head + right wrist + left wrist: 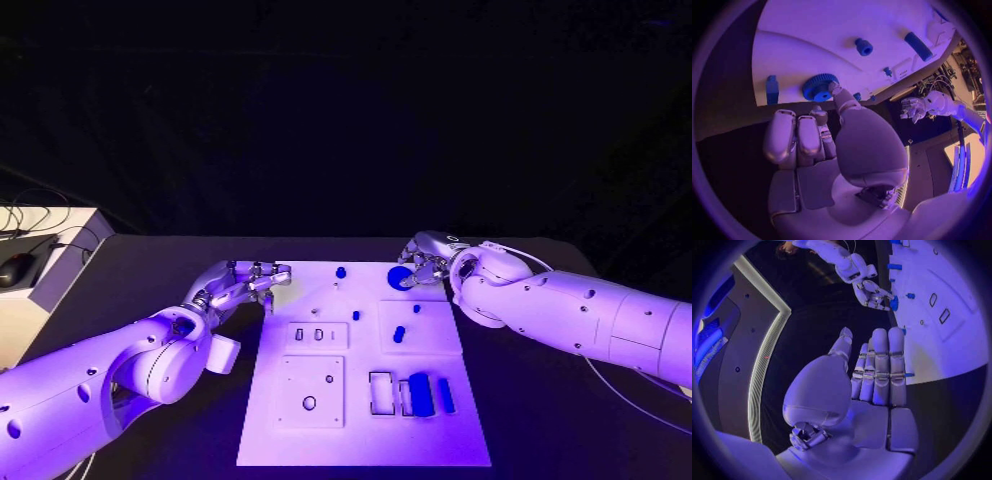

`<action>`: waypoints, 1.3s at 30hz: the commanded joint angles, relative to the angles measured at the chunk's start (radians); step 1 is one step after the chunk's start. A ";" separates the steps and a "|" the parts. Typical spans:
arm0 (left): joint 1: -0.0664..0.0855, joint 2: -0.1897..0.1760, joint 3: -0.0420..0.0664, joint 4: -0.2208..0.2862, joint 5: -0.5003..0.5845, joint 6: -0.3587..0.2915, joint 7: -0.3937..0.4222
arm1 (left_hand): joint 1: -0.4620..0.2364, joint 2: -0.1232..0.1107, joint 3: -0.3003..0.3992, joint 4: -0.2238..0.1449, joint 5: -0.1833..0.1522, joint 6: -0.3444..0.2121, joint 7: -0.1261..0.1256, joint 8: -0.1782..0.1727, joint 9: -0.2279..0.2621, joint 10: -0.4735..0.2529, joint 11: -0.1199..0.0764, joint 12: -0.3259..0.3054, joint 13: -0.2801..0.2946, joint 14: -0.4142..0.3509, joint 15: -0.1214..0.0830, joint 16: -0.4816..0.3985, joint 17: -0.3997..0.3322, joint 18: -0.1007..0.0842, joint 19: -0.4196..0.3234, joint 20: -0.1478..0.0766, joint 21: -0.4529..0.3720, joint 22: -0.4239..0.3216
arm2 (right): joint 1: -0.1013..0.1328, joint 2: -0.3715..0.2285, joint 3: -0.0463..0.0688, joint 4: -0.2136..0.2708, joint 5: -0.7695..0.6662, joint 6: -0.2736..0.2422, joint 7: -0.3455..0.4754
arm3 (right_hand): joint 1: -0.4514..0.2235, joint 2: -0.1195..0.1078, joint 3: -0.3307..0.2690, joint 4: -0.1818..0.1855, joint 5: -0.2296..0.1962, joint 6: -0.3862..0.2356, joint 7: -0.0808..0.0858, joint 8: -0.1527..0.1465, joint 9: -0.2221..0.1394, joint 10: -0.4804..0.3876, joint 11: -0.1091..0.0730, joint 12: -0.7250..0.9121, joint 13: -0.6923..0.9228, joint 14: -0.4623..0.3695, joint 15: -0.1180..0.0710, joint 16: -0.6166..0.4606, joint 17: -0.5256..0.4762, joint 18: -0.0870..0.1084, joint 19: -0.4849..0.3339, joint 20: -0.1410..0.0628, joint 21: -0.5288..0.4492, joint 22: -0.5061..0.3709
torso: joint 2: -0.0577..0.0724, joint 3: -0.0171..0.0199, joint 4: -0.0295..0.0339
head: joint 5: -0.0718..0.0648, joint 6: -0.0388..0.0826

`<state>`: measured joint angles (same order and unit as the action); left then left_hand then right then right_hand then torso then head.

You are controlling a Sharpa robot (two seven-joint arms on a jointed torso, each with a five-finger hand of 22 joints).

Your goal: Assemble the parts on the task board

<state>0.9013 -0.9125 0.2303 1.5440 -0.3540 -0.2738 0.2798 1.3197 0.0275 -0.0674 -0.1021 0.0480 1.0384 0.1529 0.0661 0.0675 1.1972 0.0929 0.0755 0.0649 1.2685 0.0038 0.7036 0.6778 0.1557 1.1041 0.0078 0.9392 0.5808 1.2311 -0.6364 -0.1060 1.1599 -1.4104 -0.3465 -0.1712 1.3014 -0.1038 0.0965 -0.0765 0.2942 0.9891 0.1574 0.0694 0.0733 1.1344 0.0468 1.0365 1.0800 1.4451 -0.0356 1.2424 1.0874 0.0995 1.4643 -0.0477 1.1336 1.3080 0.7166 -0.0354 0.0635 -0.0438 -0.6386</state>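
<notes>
Parts (pixel 420 393) are laid on the task board (pixel 433 445); a blue wheel (pixel 400 277) (at one o'clock) is touched by the right hand (pixel 427 262), maybe for lifting; whether it is grasped cannot be told.

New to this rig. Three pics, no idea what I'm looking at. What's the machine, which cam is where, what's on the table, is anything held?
It is a two-armed robot at a black table; each white arm ends in a silver robot hand. The square picture comes from a camera on the robot's head, looking down. The two round pictures come from fisheye cameras at the wrists, each looking past its own palm.

On the table lies a white board with slots and small blue parts, among them a long block near the front.

The left robot hand sits at the board's far left corner, fingers straight, holding nothing. The right robot hand is at a round blue gear; its thumb tip touches it, but a real grip cannot be confirmed.
</notes>
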 commanded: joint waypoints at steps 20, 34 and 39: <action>0.000 0.000 0.001 0.001 -0.001 0.005 0.004 | 0.001 0.004 0.004 -0.003 0.001 0.000 -0.002 0.006 0.001 -0.004 -0.001 0.000 -0.001 -0.001 0.008 0.000 -0.002 0.031 0.002 0.004 -0.006 0.003 | -0.001 0.002 0.000 -0.012 0.008 0.083 -0.011 | -0.043 0.047 0.003 -0.030 0.065 0.006 0.001 -0.005 -0.004 -0.001 -0.004 -0.014 -0.001 0.003 0.002 0.003 0.009 -0.010 0.064 0.002 0.007 0.162 | 0.000 0.0006 -0.0017 | -0.008 -0.002; 0.000 -0.002 0.001 0.001 -0.001 0.002 0.001 | 0.000 0.005 0.004 -0.004 0.001 0.001 0.000 0.004 0.000 -0.004 0.000 -0.001 -0.001 0.000 0.008 0.001 -0.002 0.032 0.003 0.004 -0.006 0.004 | -0.001 0.013 -0.002 -0.019 0.019 0.119 -0.007 | -0.048 0.044 -0.004 -0.024 0.084 0.003 0.001 -0.004 -0.003 -0.009 -0.003 -0.023 -0.008 0.002 0.003 -0.001 0.008 -0.010 0.062 0.003 0.003 0.161 | 0.001 0.0011 -0.0022 | -0.002 -0.001; 0.000 -0.003 0.001 0.001 -0.001 0.002 0.000 | 0.000 0.005 0.004 -0.004 0.001 0.001 0.000 0.004 0.000 -0.004 0.000 -0.001 -0.001 0.000 0.008 0.001 -0.002 0.032 0.003 0.004 -0.006 0.004 | -0.001 0.016 -0.002 -0.023 0.027 0.134 -0.006 | -0.057 0.038 -0.005 -0.021 0.143 0.003 0.001 -0.004 -0.003 -0.012 -0.004 -0.026 -0.010 0.002 0.002 -0.003 0.008 -0.010 0.062 0.003 0.002 0.161 | 0.001 0.0005 -0.0025 | -0.001 -0.001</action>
<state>0.9013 -0.9161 0.2303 1.5432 -0.3540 -0.2766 0.2753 1.3196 0.0275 -0.0674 -0.1021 0.0480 1.0385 0.1528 0.0662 0.0675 1.1974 0.0928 0.0755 0.0649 1.2685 0.0038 0.7036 0.6771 0.1557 1.1041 0.0078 0.9392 0.5829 1.2382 -0.6238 -0.1028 1.1380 -1.3905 -0.2684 -0.1731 1.2547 -0.0685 0.0966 -0.1006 0.4276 0.9983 0.1586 0.0650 0.0690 1.1303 0.0432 1.0165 1.0705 1.4452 -0.0357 1.2423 1.0947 0.0995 1.4643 -0.0478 1.1373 1.3073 0.7169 -0.0346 0.0609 -0.0455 -0.6395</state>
